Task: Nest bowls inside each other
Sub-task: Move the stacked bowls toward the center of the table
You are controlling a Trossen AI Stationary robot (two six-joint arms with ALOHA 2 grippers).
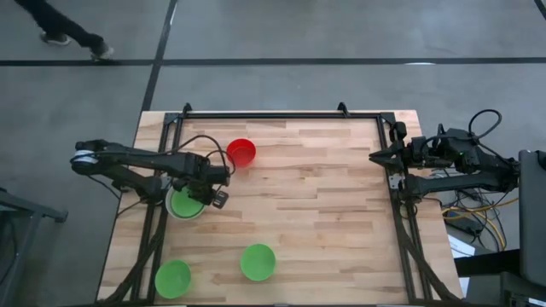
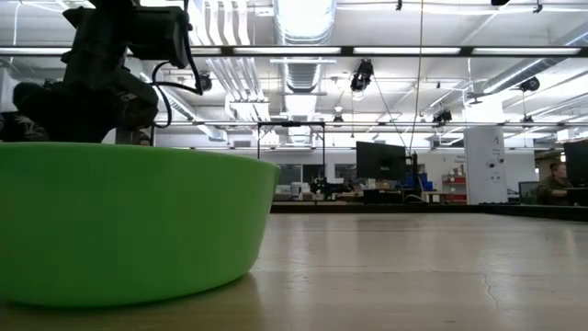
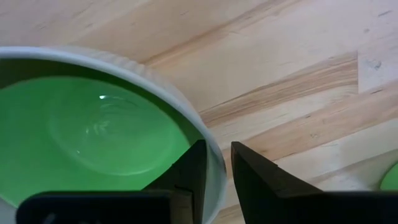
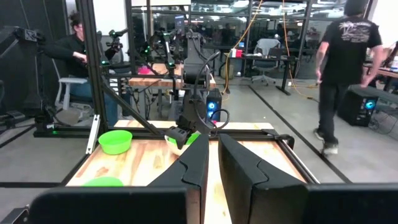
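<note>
Room: open workshop hall, grey floor, ceiling lights and monitors beyond the bench; a person [image 4: 341,68] walks past the far side, another sits at a desk [image 4: 73,43].
Bench: pale wood planks [image 1: 324,205] in a black frame; carries all the bowls; both arms reach in from its short ends.
Left arm: stretched over the bench's left side, left gripper [image 3: 214,177] low at the rim of the white bowl. Fingers [image 3: 189,177] a little apart, one inside the rim, one outside, straddling the wall. Whether they press the wall or stand just clear of it, cannot tell. Judged: placed so to grip the white bowl by its wall.
Right arm: waits at the bench's right edge, right gripper [image 4: 212,168] aimed across the bench, fingers close together with a thin gap, nothing between them.
White bowl: [image 3: 155,87] largest of the set, upright, left-centre of the bench; holds one green bowl.
Nested green bowl: [image 3: 93,130] sits level inside the white bowl, its base shiny; nothing in it.
Red bowl: [image 1: 241,153] upright, alone, just beyond the left gripper toward the far edge; nothing seen inside.
Loose green bowls: one at the near left corner [image 1: 173,278], one near the middle of the near edge [image 1: 258,262], well apart; both upright, unfilled.
Progress (judged): one nesting done, three bowls left.
</note>
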